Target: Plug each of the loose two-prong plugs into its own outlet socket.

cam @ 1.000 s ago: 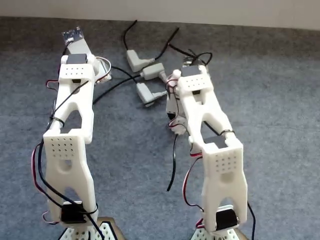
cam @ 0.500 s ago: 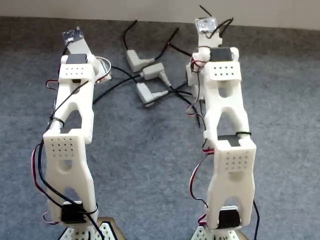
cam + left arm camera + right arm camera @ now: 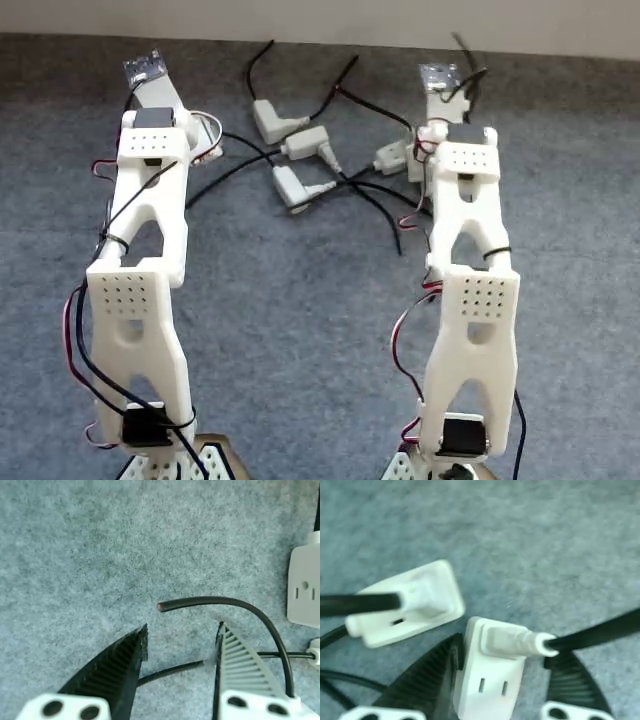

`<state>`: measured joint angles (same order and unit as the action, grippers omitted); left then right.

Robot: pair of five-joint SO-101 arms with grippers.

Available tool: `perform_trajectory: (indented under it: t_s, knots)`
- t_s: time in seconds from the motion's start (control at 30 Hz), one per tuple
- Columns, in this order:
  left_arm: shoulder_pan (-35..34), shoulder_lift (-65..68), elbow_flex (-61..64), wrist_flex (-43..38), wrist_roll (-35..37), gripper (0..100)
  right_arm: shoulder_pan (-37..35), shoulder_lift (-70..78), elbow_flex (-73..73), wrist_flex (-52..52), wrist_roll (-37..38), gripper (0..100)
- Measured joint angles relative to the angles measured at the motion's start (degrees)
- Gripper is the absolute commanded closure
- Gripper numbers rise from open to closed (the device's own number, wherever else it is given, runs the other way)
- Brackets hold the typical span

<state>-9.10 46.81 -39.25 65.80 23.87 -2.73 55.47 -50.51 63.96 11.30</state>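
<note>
My right gripper (image 3: 504, 650) is opening around a white socket block (image 3: 487, 677) that shows two slots, with its black cable (image 3: 600, 630) running off past one finger. Just beyond lies a second white block (image 3: 410, 602) with a black cable. From above, a white block (image 3: 392, 155) lies beside the right arm's wrist (image 3: 462, 160). Three grey-white cable ends (image 3: 295, 185) lie in a cluster between the arms. My left gripper (image 3: 182, 627) stands open over the carpet, with a cut black cable end (image 3: 160, 606) just ahead. A white outlet (image 3: 302, 587) lies to one side.
Black cables (image 3: 370, 195) loop over the grey carpet between the cluster and the right arm. A pale wall edge (image 3: 320, 20) runs along the back. Open carpet (image 3: 290, 340) lies between the two arm bases.
The right arm has swung from the central cluster out to the right and farther back. The black cables and a white block moved with it. The left arm has kept still.
</note>
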Motion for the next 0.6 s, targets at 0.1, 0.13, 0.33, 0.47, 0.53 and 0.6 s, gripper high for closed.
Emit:
perform_trajectory:
  t_s: [0.1,0.13,0.33,0.47,0.53,0.6]
  knots:
    - [0.0,0.0,0.0,0.0,0.0,77,0.1,0.1,-0.2,-0.7,-0.3,71.4]
    - [0.0,0.0,0.0,0.0,0.0,77,0.1,0.1,-0.8,-0.4,-0.3,71.4]
    - [0.0,0.0,0.0,0.0,0.0,77,1.8,-4.2,-10.4,6.1,-0.3,71.3]
    - [0.0,0.0,0.0,0.0,0.0,77,1.8,-8.4,-20.4,12.0,2.5,71.3]
    - [0.0,0.0,0.0,0.0,0.0,77,1.7,-9.8,-25.6,14.8,3.2,71.3]
    - [0.0,0.0,0.0,0.0,0.0,78,1.8,-10.7,-31.0,17.3,3.3,71.4]
